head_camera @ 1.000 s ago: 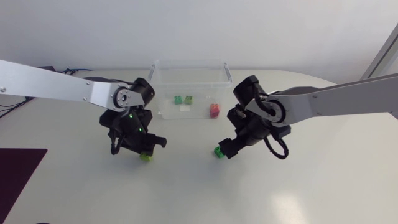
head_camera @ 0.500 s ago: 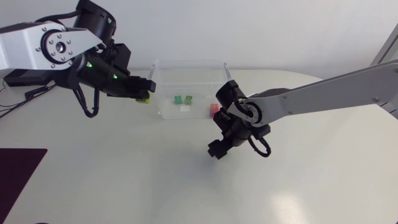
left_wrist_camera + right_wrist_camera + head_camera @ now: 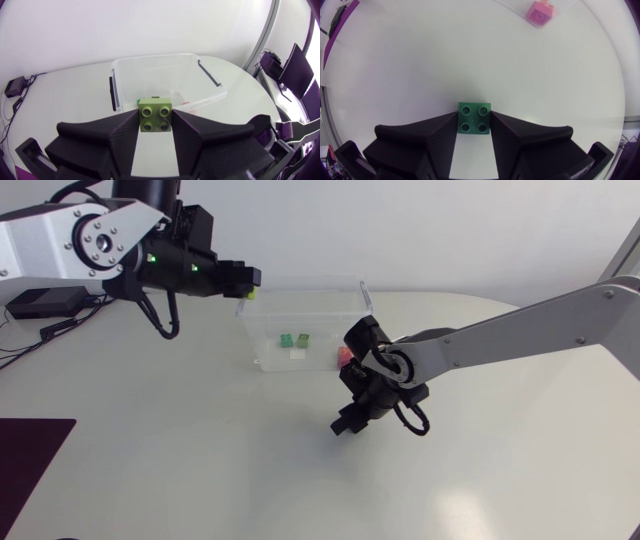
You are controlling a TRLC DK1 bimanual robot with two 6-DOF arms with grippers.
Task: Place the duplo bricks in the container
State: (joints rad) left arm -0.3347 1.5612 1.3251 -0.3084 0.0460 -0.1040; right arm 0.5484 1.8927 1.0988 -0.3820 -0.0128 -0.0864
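Observation:
A clear plastic container (image 3: 300,281) stands at the back middle of the table, with two green bricks (image 3: 294,340) and a red brick (image 3: 345,357) inside. My left gripper (image 3: 246,278) hangs high beside the container's left rim. It is shut on a lime-green brick (image 3: 155,115), and the container (image 3: 200,97) lies just ahead of it. My right gripper (image 3: 346,424) is down at the table in front of the container, shut on a dark green brick (image 3: 474,117). In the head view the fingers hide that brick. The red brick (image 3: 540,12) shows ahead of the right gripper (image 3: 474,125).
A dark purple mat (image 3: 28,458) covers the table's front left corner. A black box with cables (image 3: 38,302) sits at the far left. White tabletop stretches in front of the container and to the right.
My left gripper rose from the table with the lime brick and swung back to the container's left rim. My right gripper shut on the dark green brick and shifted slightly left.

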